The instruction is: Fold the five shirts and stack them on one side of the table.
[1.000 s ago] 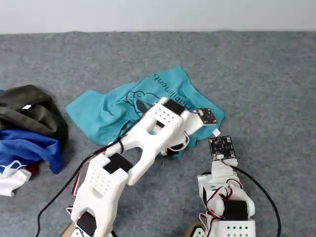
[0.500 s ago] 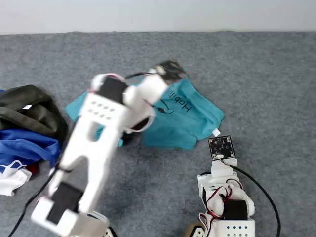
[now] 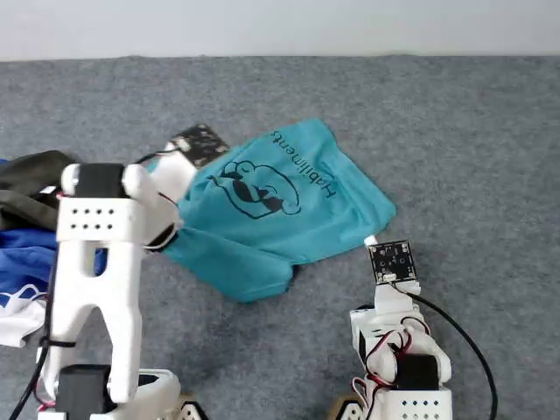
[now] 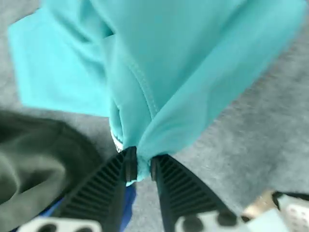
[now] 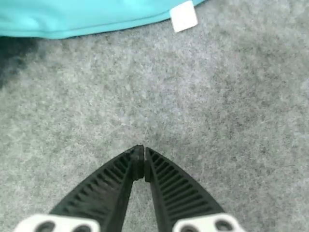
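Two pincers are at work on the grey bench [image 3: 472,131]. The left pincer [image 4: 140,163] is closed tight on a bunched edge of the teal shirt [image 3: 289,219], with the cloth pinched between its black fingers [image 4: 113,181] and fanning out away from the tips. From that grip the shirt stretches across the bench toward the right arm, so its long axis runs from the left pincer to the corner that carries a small white tag [image 3: 371,241]. It lies mostly flat and printed side up, with a dark drawing [image 3: 258,188] near its middle and a fold of doubled cloth along the near edge. The right pincer [image 5: 140,163] is fully closed with nothing in it, tips together over bare bench; the tag and the shirt's hem lie just ahead of it, not touching. Behind the left pincer, on the side away from the teal shirt, sits a heap of clothes: a dark olive shirt [image 3: 31,179], a blue shirt [image 3: 22,262] and a white shirt [image 3: 17,322].
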Robot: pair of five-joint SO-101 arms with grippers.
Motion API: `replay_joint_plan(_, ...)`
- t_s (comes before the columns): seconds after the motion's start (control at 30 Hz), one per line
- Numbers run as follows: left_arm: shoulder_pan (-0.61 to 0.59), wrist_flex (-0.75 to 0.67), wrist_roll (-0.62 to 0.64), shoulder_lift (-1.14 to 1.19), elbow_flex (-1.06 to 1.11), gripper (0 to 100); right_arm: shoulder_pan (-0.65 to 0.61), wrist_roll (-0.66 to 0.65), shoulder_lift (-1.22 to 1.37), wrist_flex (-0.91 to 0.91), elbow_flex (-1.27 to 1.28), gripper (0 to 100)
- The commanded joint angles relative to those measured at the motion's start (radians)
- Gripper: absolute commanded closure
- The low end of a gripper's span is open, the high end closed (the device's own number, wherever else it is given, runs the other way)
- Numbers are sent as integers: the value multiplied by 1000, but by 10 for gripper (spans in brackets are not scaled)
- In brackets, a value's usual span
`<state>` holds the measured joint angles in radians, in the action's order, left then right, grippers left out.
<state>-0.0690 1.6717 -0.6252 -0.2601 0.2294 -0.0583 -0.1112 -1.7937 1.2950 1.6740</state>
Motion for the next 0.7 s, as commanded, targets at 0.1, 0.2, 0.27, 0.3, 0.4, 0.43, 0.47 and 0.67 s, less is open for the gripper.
replay_joint_plan(0.1, -21, -318, -14, -43, 108, 987, -2, 6, -12, 8, 9, 990)
replay_joint_plan(0.2, 0, -505, -9, -41, 194, 987, -2, 6, -12, 8, 9, 990)
replay_joint_plan(0.27, 18, -605, 37, -41, 234, 987, -2, 6, -12, 8, 9, 990)
replay_joint_plan(0.3, 28, -643, 68, -41, 246, 987, -2, 6, -12, 8, 9, 990)
replay_joint_plan(0.4, 69, -717, 141, -41, 262, 987, -2, 6, -12, 8, 9, 990)
replay_joint_plan(0.43, 86, -730, 158, -41, 263, 987, -2, 6, -12, 8, 9, 990)
replay_joint_plan(0.47, 106, -743, 173, -41, 263, 987, -2, 6, -12, 8, 9, 990)
replay_joint_plan(0.67, 212, -813, 253, 18, 248, 987, -2, 6, -12, 8, 9, 990)
